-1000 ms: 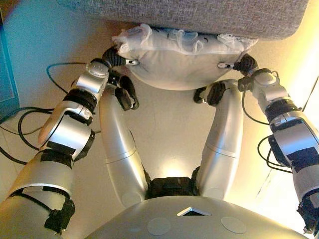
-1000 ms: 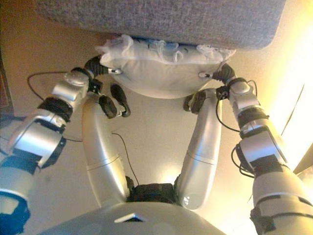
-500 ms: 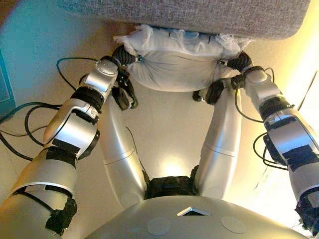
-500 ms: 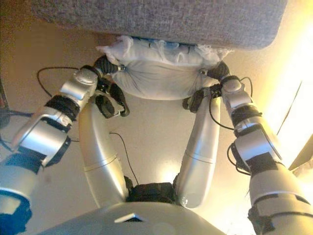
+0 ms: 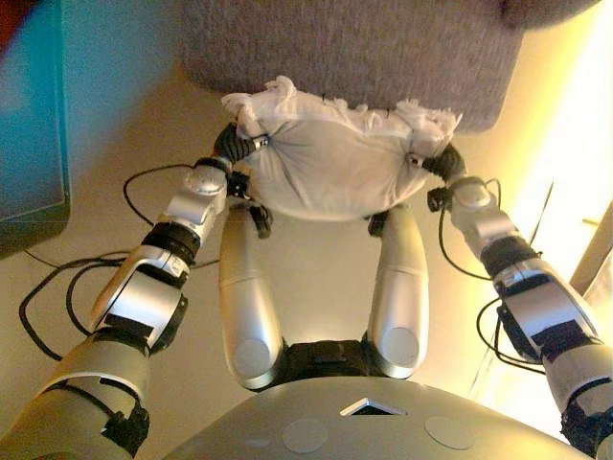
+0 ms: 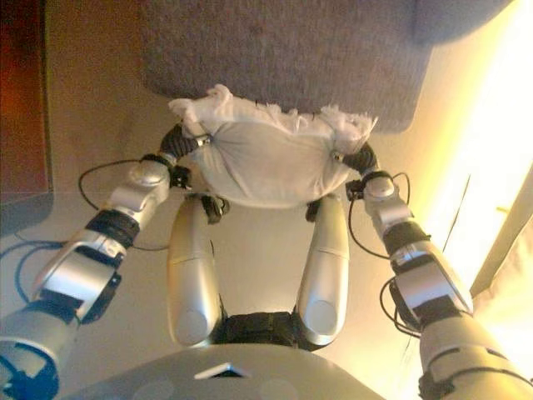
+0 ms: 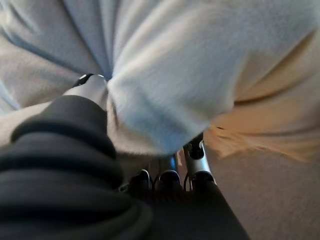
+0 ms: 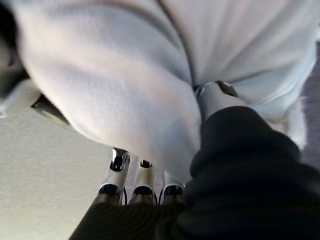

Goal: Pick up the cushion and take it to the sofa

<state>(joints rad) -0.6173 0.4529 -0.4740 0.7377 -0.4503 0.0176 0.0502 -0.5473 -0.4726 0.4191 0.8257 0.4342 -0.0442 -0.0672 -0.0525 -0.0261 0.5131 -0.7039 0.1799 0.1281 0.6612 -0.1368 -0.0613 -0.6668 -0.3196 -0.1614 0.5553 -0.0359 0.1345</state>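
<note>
A white cushion (image 5: 330,168) with a frilled edge hangs between my two hands, held off the floor in front of the grey sofa (image 5: 364,48). My left hand (image 5: 238,146) grips its left end, thumb pressed into the cloth and fingers curled under it, as the left wrist view (image 7: 165,95) shows. My right hand (image 5: 439,163) grips the right end the same way, and the cushion also fills the right wrist view (image 8: 125,75). The cushion's far edge overlaps the sofa's front edge in the head views.
A teal panel (image 5: 34,105) stands at the left. Black cables (image 5: 57,287) hang from my arms over the beige floor at both sides. A bright strip and a pale edge (image 5: 594,249) run down the right.
The camera has shifted and more of the sofa shows. Both arms have carried the cushion up, the hands drawn closer together.
</note>
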